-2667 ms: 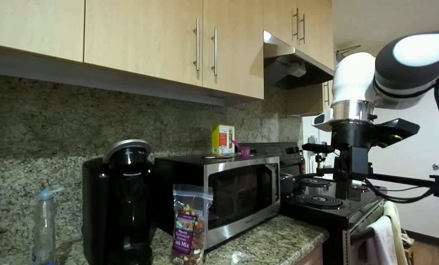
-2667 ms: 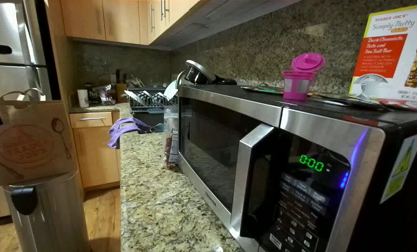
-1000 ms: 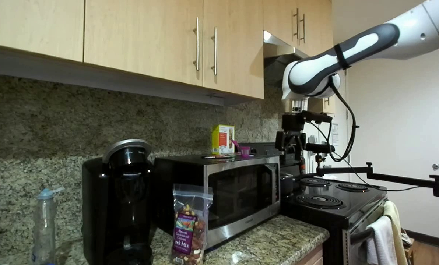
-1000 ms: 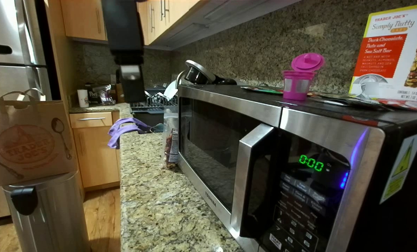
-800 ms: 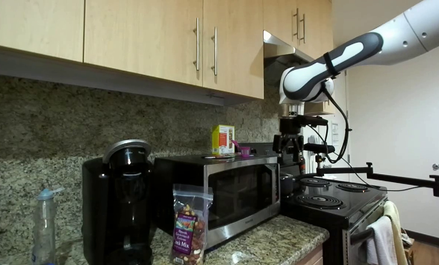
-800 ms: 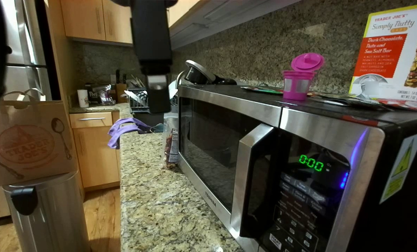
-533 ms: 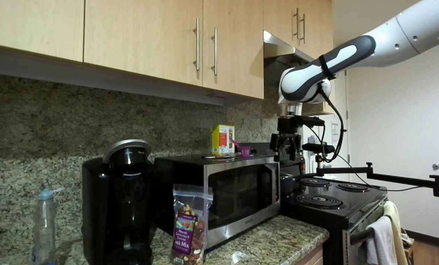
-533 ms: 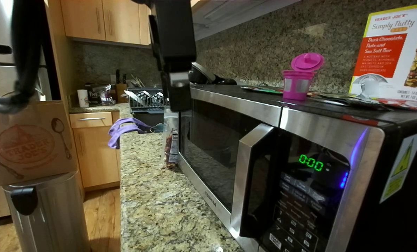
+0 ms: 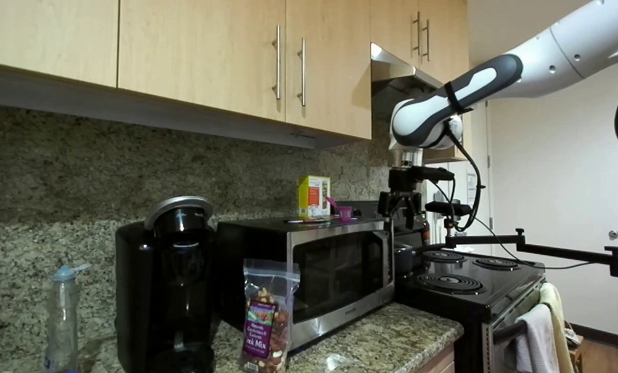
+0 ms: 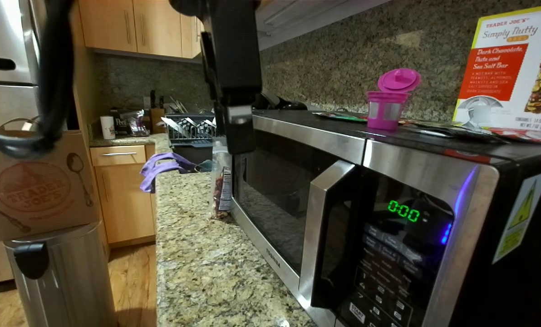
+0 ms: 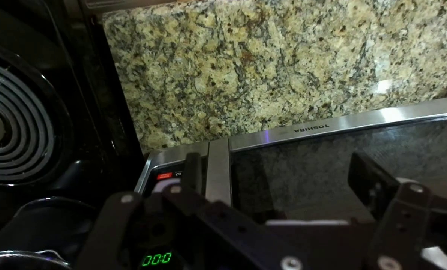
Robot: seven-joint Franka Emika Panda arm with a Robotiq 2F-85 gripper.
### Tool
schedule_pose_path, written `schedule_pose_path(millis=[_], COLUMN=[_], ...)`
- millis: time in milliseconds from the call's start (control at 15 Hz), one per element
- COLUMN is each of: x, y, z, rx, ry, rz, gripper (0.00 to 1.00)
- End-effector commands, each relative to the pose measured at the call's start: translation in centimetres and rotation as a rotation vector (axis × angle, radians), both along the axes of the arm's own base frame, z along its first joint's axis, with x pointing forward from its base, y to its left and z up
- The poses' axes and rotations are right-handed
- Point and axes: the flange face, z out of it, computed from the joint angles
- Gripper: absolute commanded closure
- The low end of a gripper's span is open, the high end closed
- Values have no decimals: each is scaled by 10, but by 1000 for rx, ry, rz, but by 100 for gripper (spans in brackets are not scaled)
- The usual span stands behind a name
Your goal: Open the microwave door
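Observation:
The microwave door (image 9: 335, 274) is a silver frame with dark glass, and it is shut. It also shows in an exterior view (image 10: 279, 190) and in the wrist view (image 11: 306, 165). Its upright silver handle (image 10: 322, 231) is uncovered there. My black gripper (image 9: 399, 221) points down by the microwave's upper right front corner. In the wrist view the gripper (image 11: 276, 165) is open and empty. One finger appears left of the handle (image 11: 219, 168), over the control panel; the other appears over the glass. The gripper looks apart from the handle. How far above or in front I cannot tell.
A black coffee maker (image 9: 169, 290) and a nut bag (image 9: 267, 321) stand left of the microwave. A pink cup (image 10: 384, 109) and a snack box (image 10: 506, 72) sit on top. A coil stove (image 9: 451, 282) adjoins on the right, with a thin black stand (image 9: 558, 252).
The arm has swung in toward the microwave. My gripper has moved toward the microwave's front corner and, over the last second, slightly lower. The door has not moved.

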Motion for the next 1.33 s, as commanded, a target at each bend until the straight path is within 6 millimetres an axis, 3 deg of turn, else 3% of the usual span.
schedule_pose_path(millis=[0, 267, 667, 867, 1067, 1267], x=[27, 48, 16, 1, -10, -17], y=[2, 12, 40, 58, 67, 75], z=[-33, -88, -156, -188, -213, -225], rx=[-13, -51, 3, 9, -12, 2], ry=[-25, -33, 14, -46, -85, -127], rz=[-4, -45, -174, -247, -335, -415], gripper=[0, 0, 0, 0, 0, 0])
